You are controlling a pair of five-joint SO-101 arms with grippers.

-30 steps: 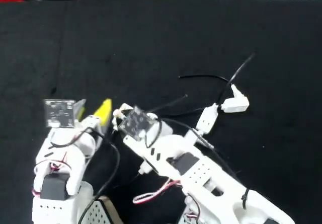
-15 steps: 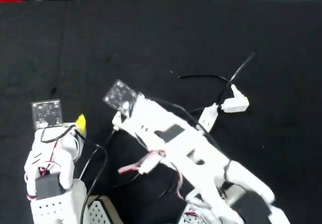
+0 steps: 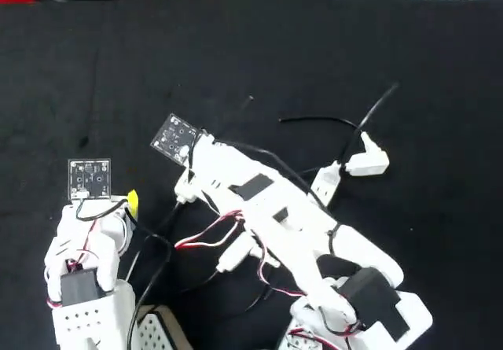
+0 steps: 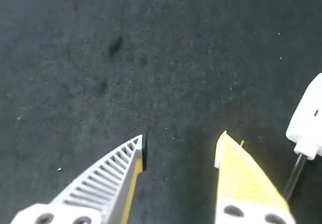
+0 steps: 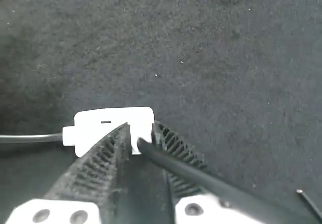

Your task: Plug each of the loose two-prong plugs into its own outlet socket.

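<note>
I have the white plug [image 5: 113, 127] pinched in the right claw [image 5: 139, 135], with its 2 dark ribbed fingers [image 5: 100, 158] pressed against the plug's body from either side. The plug sits low over the black-clothed desk [image 5: 226, 58]; I cannot tell whether it touches the cloth. Its black cord [image 5: 30, 138] runs out of 1 end, sideways from the claw, and a second black cable [image 5: 201, 173] crosses in front of 1 finger.

From the high view, the right arm [image 3: 267, 200] stretches diagonally from the desk's near edge on the right toward the middle-left. Well to the right of its wrist, an angled white plug [image 3: 367, 162] and a long white block [image 3: 325, 183] lie just beside each other on the cloth. Each has a thin black cord, and I cannot make out prongs or sockets on either.

The left claw [image 4: 181, 137] hovers over the cloth with its white finger [image 4: 108, 183] and yellow finger [image 4: 241, 178] spread well apart. The left arm [image 3: 82, 263] stands at the near left, beside the right arm's wrist. A white piece [image 4: 308, 118] sits just beside the yellow finger; I cannot tell what it is.
</note>
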